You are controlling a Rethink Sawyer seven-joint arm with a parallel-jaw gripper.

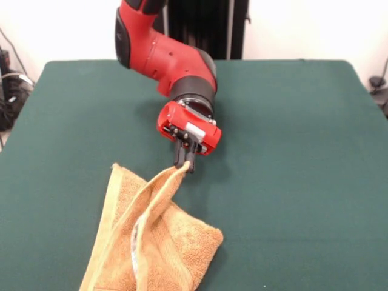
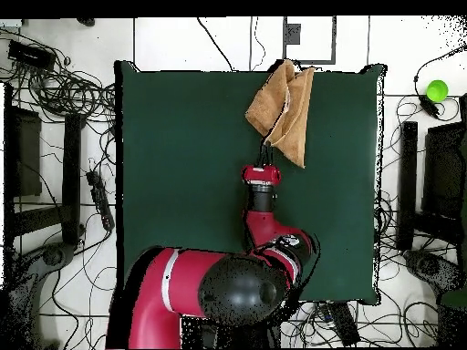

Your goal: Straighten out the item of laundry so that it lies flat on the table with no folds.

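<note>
the gripper (image 1: 185,162) pinches one raised corner of the towel (image 1: 159,248), which lies folded at a table (image 1: 291,182) edge; soft, light and limp, it seems best taken by corners.

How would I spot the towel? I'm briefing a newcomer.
Find the dark green table. On it, near one edge, lies the orange-tan terry towel, the only cloth there. It is folded and bunched, one corner lifted and pinched in the red arm's gripper.
</note>
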